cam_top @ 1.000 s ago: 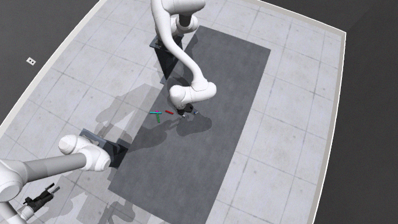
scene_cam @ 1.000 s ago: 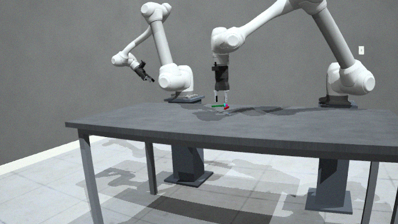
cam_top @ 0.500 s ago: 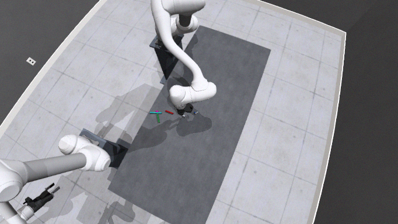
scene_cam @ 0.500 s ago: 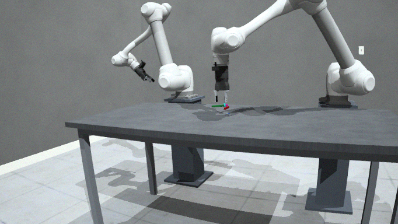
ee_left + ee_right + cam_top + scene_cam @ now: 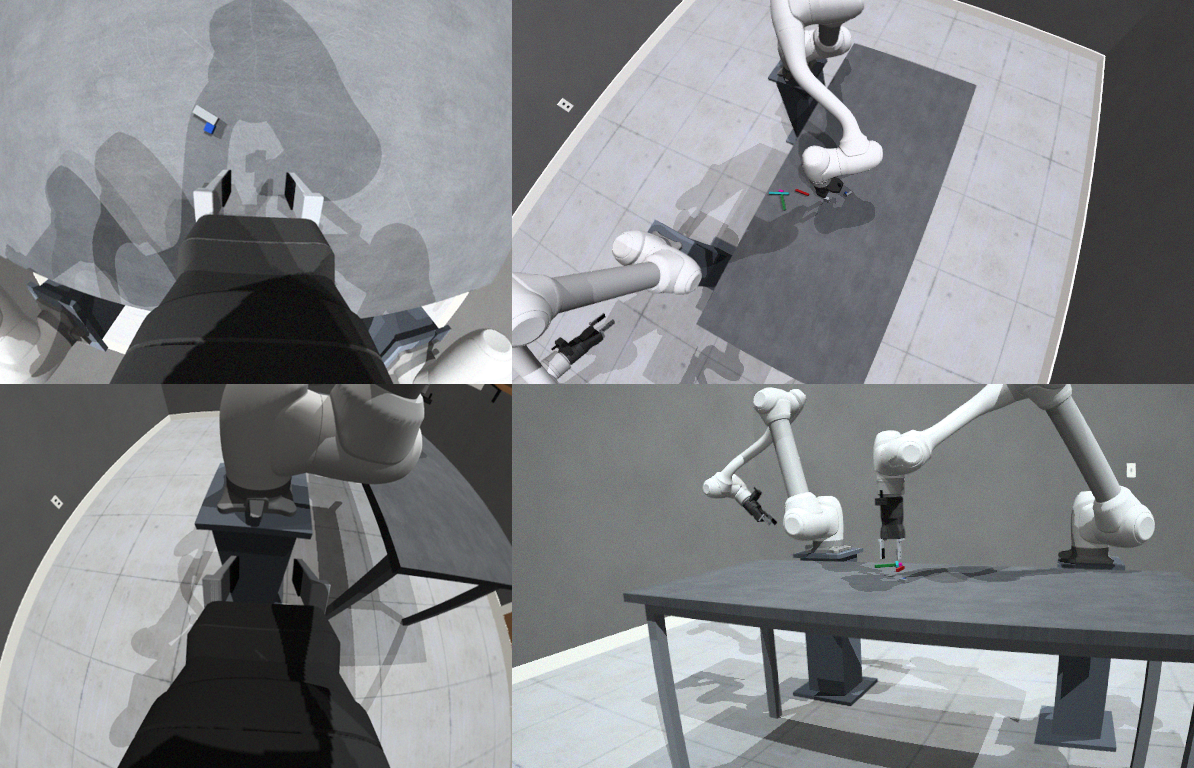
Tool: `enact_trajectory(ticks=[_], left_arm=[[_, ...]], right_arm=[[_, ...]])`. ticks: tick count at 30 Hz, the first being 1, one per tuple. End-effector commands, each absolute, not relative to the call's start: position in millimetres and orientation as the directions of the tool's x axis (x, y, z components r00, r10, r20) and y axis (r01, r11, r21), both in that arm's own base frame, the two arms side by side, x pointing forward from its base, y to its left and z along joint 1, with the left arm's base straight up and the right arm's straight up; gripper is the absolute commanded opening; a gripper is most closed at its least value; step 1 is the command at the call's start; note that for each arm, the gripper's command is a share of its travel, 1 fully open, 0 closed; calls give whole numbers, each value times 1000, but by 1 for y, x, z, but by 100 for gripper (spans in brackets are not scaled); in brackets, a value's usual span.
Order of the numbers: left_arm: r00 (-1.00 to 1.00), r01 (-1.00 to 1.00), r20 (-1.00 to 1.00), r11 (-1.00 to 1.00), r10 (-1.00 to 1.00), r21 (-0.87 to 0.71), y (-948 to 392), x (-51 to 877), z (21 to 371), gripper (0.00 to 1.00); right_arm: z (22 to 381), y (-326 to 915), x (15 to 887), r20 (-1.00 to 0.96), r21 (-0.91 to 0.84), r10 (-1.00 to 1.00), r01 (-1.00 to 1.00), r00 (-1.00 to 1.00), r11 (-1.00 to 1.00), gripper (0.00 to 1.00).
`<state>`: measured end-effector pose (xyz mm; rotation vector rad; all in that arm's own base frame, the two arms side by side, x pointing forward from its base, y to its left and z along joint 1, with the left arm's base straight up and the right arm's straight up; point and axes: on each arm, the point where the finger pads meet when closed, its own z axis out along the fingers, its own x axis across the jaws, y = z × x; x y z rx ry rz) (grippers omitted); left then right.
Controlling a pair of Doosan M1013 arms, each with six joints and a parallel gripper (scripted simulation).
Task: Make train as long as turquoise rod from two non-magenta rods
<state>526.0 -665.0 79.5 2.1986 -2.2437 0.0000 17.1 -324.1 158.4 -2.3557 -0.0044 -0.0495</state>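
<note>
Left end effector (image 5: 833,194) (image 5: 891,557) (image 5: 258,190) wide open above the table (image 5: 892,250) (image 5: 762,584) (image 5: 103,82) (image 5: 446,520), clear of its edges, near the blue rod (image 5: 846,194) (image 5: 904,579) (image 5: 209,128).
</note>
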Motion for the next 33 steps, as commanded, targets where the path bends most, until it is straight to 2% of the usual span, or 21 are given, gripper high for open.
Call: enact_trajectory(ticks=[1,29,33], left_arm=[[-20,-1000,2,20,-1000,-1,-665,526,81,100],[-21,-1000,2,21,-1000,-1,-665,526,81,100],[-87,-996,1,87,-996,-2,-664,524,81,100]], right_arm=[[159,-324,17,38,-706,-12,18,999,-708,100],[159,-324,17,38,-706,-12,18,999,-708,100],[159,-324,17,38,-706,-12,18,999,-708,100]])
